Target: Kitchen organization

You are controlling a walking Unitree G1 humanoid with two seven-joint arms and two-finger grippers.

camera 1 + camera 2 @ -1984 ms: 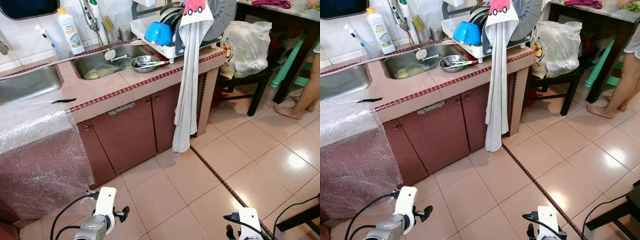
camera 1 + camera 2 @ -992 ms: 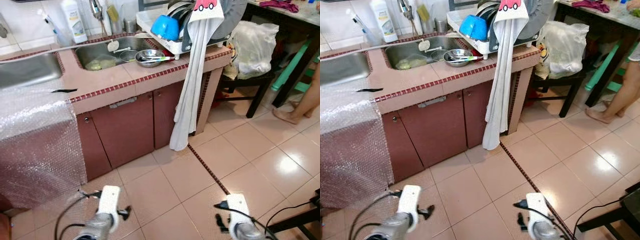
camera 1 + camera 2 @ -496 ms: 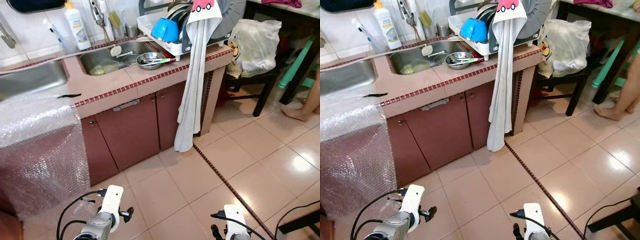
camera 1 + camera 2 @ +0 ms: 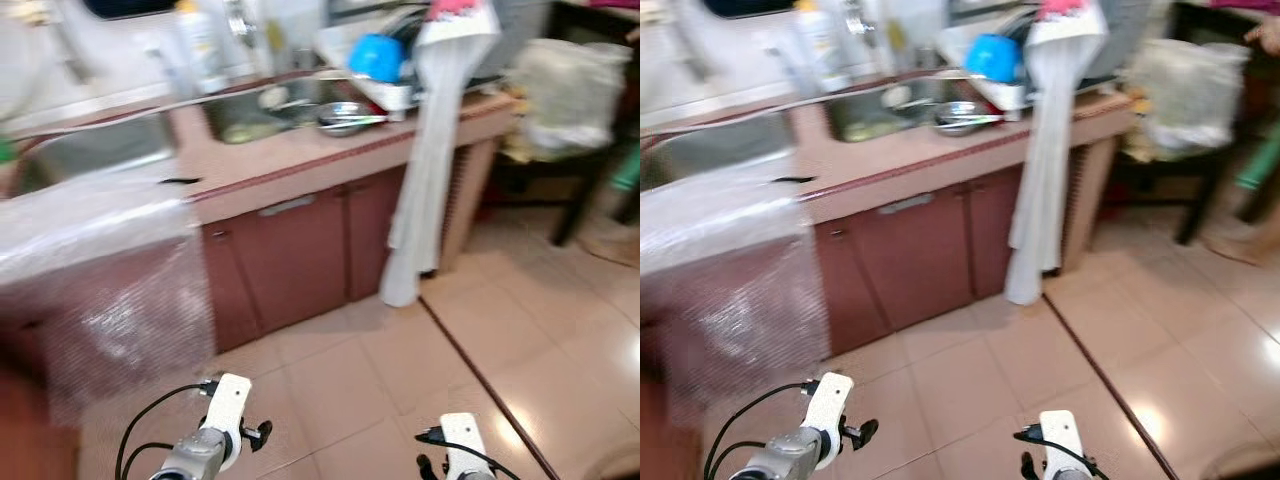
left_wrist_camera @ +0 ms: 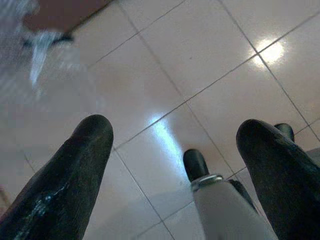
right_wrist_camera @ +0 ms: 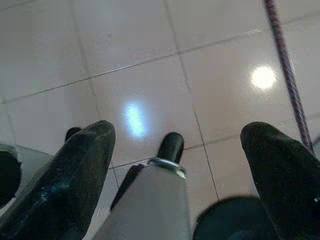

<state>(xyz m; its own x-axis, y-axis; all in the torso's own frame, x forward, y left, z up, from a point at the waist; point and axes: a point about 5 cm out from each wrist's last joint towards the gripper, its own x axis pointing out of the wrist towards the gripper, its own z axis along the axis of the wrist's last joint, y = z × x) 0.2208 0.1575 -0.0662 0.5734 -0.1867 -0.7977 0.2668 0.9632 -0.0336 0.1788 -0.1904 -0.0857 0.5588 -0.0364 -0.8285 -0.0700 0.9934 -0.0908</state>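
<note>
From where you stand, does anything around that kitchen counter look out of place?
Yes. A sheet of bubble wrap is draped over the counter's left end, covering the cabinet front. A long white cloth hangs from the dish rack almost to the floor.

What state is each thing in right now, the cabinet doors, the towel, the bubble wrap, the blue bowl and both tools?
Cabinet doors: closed.
Towel: hanging down from the dish rack.
Bubble wrap: draped over the counter edge.
Blue bowl: tipped in the rack.
Left tool: open, empty, over floor.
Right tool: open, empty, over floor.

Home kitchen: sink (image 4: pixel 255 112), dish rack (image 4: pixel 395 88), tiled floor (image 4: pixel 380 400).
</note>
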